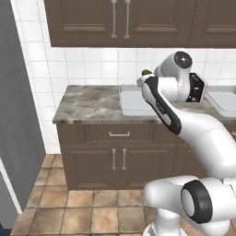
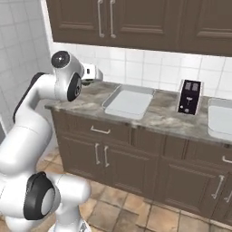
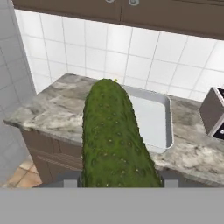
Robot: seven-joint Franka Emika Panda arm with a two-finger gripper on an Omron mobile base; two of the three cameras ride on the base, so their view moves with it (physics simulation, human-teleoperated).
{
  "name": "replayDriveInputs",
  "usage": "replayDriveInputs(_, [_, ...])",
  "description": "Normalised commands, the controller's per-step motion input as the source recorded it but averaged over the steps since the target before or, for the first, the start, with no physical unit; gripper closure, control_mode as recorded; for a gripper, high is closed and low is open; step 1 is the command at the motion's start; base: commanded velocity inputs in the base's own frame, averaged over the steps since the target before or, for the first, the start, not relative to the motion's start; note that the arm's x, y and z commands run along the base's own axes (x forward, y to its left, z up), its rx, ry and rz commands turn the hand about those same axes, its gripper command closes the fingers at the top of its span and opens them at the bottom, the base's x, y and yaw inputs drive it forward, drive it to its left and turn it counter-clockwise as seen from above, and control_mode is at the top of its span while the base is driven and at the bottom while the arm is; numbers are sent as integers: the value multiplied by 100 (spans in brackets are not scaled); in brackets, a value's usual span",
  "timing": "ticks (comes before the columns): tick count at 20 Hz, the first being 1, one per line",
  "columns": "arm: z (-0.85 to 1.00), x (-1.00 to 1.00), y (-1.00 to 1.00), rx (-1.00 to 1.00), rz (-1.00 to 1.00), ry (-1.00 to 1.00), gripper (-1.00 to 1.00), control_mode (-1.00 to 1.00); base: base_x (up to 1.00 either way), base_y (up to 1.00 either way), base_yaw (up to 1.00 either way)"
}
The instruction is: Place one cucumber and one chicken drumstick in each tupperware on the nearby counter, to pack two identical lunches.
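Cucumber blocks much of my wrist camera

The cucumber (image 3: 113, 135) hides the near tupperware's (image 3: 159, 120) left half from me; the toaster (image 3: 214, 116) is cut by the frame edge, and the second tupperware (image 2: 222, 118) runs off the right base view.

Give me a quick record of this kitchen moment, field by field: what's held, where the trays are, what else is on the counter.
held item: cucumber, dark green, sticking out from the pincer
pincer state: shut on the cucumber, in the air at the counter's near-left end
near tupperware: on the counter, nothing seen in it
second tupperware: further right, partly out of frame
toaster: upright between the two trays
drumsticks: none placed in the near tray
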Motion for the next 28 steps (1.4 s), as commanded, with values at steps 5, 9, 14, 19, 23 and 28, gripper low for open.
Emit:
replayDriveInputs(5, [0,0,0,0,0,0,100,100,63,26,-42])
replayDriveInputs(9, [0,0,0,0,0,0,100,100,66,25,-42])
replayDriveInputs(14, [0,0,0,0,0,0,100,100,59,48,-26])
replayDriveInputs(19, [0,0,0,0,0,0,100,100,62,45,-14])
replayDriveInputs(23, [0,0,0,0,0,0,100,100,65,14,-5])
replayDriveInputs(28, [0,0,0,0,0,0,100,100,54,4,-2])
